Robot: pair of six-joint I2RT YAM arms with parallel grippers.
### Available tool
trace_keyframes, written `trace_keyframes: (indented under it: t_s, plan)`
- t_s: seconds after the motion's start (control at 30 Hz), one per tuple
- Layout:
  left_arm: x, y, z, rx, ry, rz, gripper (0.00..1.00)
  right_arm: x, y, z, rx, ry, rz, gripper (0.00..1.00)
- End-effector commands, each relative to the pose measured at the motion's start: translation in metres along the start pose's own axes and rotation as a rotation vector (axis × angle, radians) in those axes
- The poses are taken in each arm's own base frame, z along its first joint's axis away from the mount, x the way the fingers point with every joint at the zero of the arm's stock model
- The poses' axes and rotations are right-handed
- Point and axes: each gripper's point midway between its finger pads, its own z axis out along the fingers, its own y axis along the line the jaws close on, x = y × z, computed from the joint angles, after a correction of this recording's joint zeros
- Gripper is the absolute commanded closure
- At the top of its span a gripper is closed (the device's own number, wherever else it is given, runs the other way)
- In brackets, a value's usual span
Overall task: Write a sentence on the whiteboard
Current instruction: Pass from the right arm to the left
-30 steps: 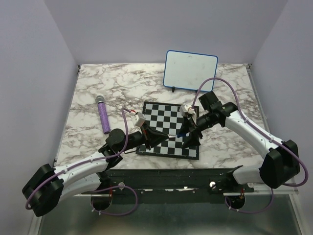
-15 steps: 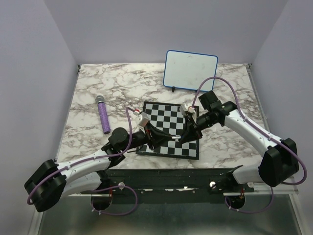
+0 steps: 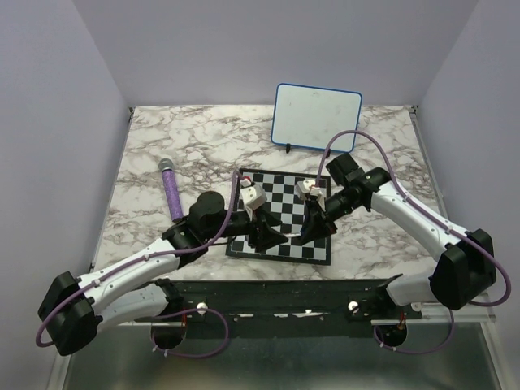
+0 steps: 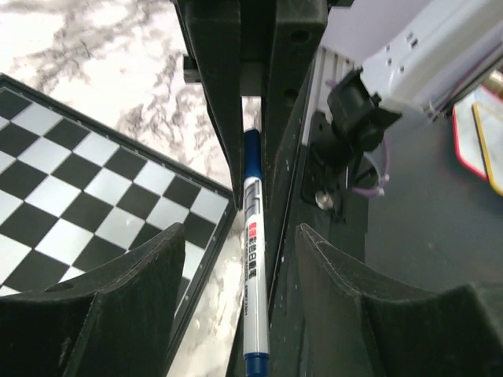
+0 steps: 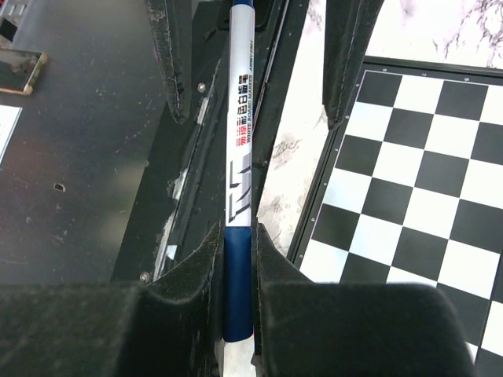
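Note:
The whiteboard point(image 3: 317, 118) stands upright at the back of the table, and I can make out no sentence on it. A white marker with blue ends point(image 5: 242, 157) hangs level above the near edge of the chessboard point(image 3: 284, 203). My right gripper point(image 5: 238, 243) is shut on its long dark blue end. My left gripper point(image 4: 238, 236) faces it, its fingers point(image 4: 149, 275) spread open on either side of the marker point(image 4: 253, 236) without touching it. In the top view, the left gripper point(image 3: 266, 236) and the right gripper point(image 3: 313, 231) stand tip to tip.
A purple microphone point(image 3: 172, 189) lies on the marble table point(image 3: 382, 162) to the left of the chessboard point(image 4: 78, 204). The black rail point(image 3: 284, 292) carrying the arm bases runs along the near edge, just below the grippers.
The right gripper has shut on the marker. The left gripper has opened, let the marker go and shifted right, towards the board's near edge.

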Motion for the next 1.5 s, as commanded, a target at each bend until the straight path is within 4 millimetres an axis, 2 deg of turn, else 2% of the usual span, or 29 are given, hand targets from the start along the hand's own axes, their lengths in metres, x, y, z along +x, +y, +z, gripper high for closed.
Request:
trace_keyframes:
  t_s: [0.0,0.2,0.43,0.73,0.87,1.3,1.43,1.47]
  plan:
    - [0.033,-0.01,-0.008,0.075,0.195,-0.003,0.35,0.001,0.0,0.001,-0.007,0.034,-0.033,0.98]
    - [0.043,-0.012,-0.003,0.116,0.258,-0.031,0.41,0.001,-0.001,0.002,-0.007,0.035,-0.029,0.98]
    - [0.04,-0.011,0.004,0.135,0.265,-0.03,0.48,0.003,-0.003,0.004,-0.008,0.039,-0.017,0.98]
    - [0.034,-0.01,0.007,0.132,0.241,-0.023,0.48,0.007,-0.003,0.01,-0.021,0.06,-0.005,0.98]
    - [0.037,-0.012,0.009,0.15,0.247,-0.036,0.55,0.007,-0.004,0.01,-0.021,0.06,-0.003,0.98]
    - [0.038,-0.015,0.016,0.172,0.233,-0.054,0.64,0.008,-0.004,0.011,-0.023,0.059,0.0,0.98]
    - [0.041,-0.018,0.018,0.192,0.245,-0.062,0.76,0.008,-0.004,0.011,-0.024,0.058,0.001,0.98]
    - [0.043,-0.019,0.018,0.197,0.254,-0.068,0.91,0.008,-0.004,0.011,-0.024,0.058,0.001,0.98]
